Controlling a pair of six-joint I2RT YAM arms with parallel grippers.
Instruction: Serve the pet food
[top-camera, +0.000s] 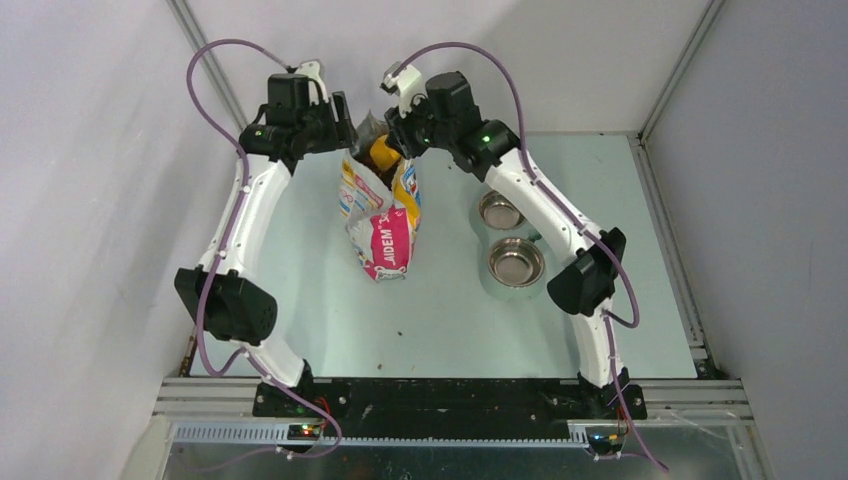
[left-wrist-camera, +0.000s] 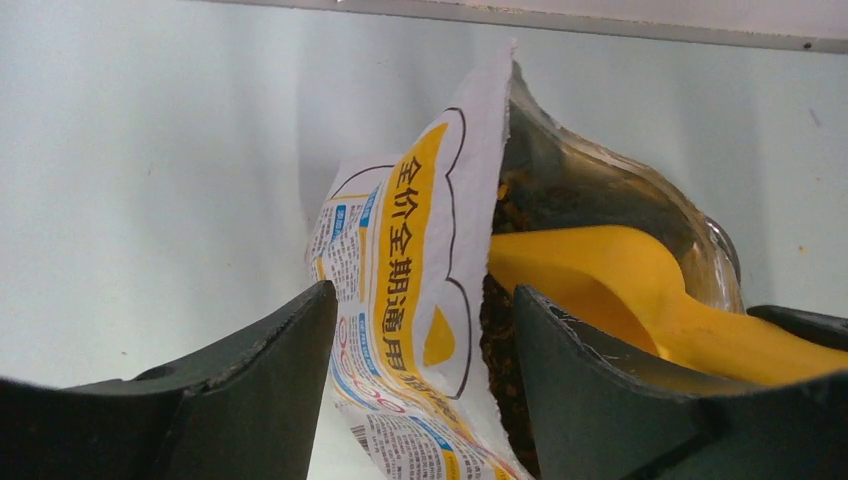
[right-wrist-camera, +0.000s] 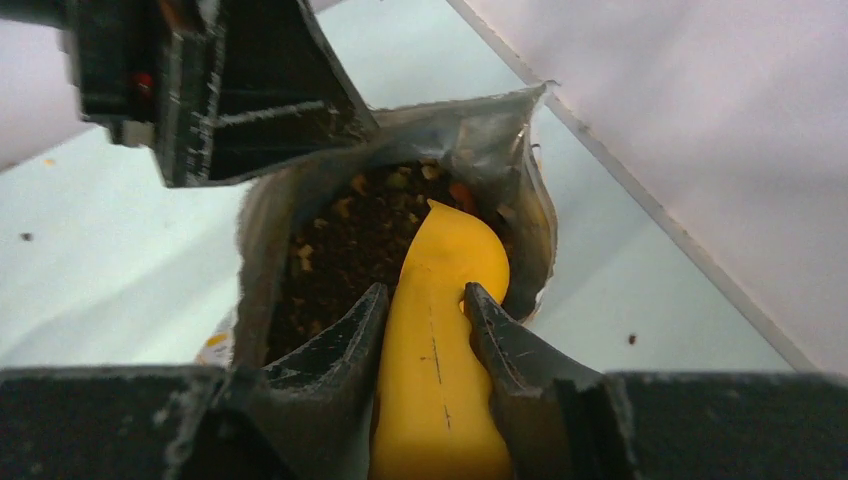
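Here I am at the table (top-camera: 440, 320), both arms reaching in over the bag (top-camera: 385, 235), which stands upright with its top torn open. My right pincer (right-wrist-camera: 425, 295) is pinching the yellow scoop (right-wrist-camera: 440, 350) by the handle, one finger on each side and both pressed against the plastic. The scoop's bowl points away from me, down into the mouth of the bag.

And there is the pet food (right-wrist-camera: 340, 240): a dark heap of little brown pellets with a few reddish and pale ones, lying inside the bag below its silvery rim. The scoop's tip rests on the heap, toward the right of the opening. Whether there is any kibble in the scoop's bowl, I cannot tell from here.

My left pincer (left-wrist-camera: 422, 295) is spread wide. The printed left wall of the bag, yellow band and all, rises between its two fingers, one finger outside the bag and one at the inner side by the kibble. They are not clamped on it; whether either one brushes the wall I cannot tell.

To the right of the bag, well apart from it, two steel bowls (top-camera: 516, 262) sit one behind the other beside my right arm.
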